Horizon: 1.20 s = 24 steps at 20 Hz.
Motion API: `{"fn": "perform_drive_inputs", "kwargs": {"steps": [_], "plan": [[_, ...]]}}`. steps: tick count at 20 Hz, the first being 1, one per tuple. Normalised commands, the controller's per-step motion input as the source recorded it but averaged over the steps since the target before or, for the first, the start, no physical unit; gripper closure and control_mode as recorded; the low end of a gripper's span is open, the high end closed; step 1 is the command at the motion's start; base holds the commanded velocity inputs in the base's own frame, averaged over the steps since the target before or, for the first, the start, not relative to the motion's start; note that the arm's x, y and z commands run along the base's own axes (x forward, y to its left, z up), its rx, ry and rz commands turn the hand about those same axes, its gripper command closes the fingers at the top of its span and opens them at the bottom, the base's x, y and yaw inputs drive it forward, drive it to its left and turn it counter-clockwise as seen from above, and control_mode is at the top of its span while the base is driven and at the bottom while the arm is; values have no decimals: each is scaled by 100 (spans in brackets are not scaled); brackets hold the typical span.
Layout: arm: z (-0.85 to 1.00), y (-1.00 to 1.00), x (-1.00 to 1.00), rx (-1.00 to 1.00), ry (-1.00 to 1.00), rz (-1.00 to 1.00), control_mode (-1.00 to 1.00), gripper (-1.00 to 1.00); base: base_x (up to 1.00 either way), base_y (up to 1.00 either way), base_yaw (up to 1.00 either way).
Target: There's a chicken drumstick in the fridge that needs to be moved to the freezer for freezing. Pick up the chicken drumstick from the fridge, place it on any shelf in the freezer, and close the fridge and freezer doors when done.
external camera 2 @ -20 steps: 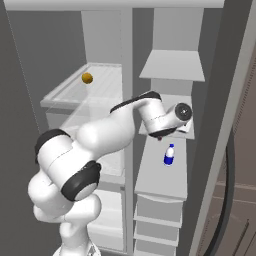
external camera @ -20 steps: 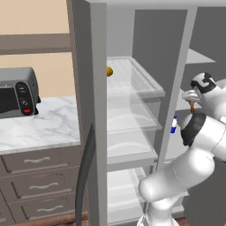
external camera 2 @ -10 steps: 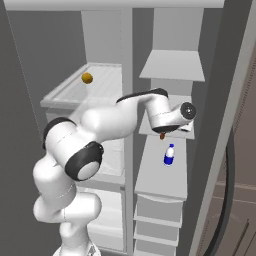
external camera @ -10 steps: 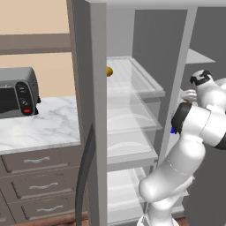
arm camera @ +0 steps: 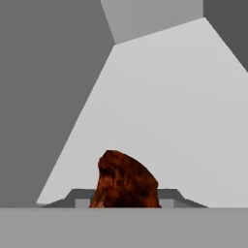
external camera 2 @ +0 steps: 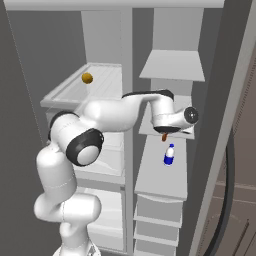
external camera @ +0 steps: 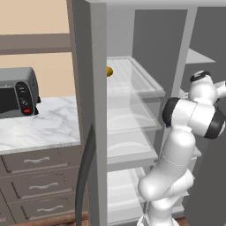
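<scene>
The chicken drumstick (external camera 2: 164,136), a small orange-brown piece, hangs from my gripper (external camera 2: 168,132), which is shut on it inside the freezer (external camera 2: 170,30). In the hand view the drumstick (arm camera: 125,180) sits between the fingers, in front of a pale grey solid shelf (arm camera: 169,97). That shelf (external camera 2: 148,128) lies ahead of the hand. The fridge (external camera 2: 100,90) with its glass shelves stands open to the left. In the left base view my arm's wrist (external camera: 203,86) reaches into the narrow compartment and hides the drumstick. Both doors stand open: the fridge door (external camera: 90,88) and the freezer door (external camera 2: 225,130).
A blue-and-white bottle (external camera 2: 169,154) stands on the freezer shelf below the hand. A round yellow ball (external camera 2: 87,78) rests on the top glass shelf of the fridge. White drawers (external camera 2: 157,220) fill the freezer's bottom. A toaster oven (external camera: 17,90) stands on the marble counter (external camera: 39,128).
The hand has carried the drumstick deeper into the freezer, in front of the middle shelf. The elbow has swung up and to the left. The gripper stays shut on it.
</scene>
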Motion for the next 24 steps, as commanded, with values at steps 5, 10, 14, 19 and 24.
{"fn": "perform_drive_inputs", "kwargs": {"steps": [5, 10, 14, 19, 24], "plan": [[0, 0, 8, 0, 0, 1, -100, 100, 0, 0, 0], [-3, 0, 57, 0, -1, 0, -100, 100, 0, 0, 0], [-13, -7, 61, 0, -9, 1, -100, 100, 0, 0, 0], [-4, -7, 13, 0, -15, 3, -100, -100, 0, 0, 0], [0, 0, 0, 0, -3, 1, -100, -100, 0, 0, 0]]}}
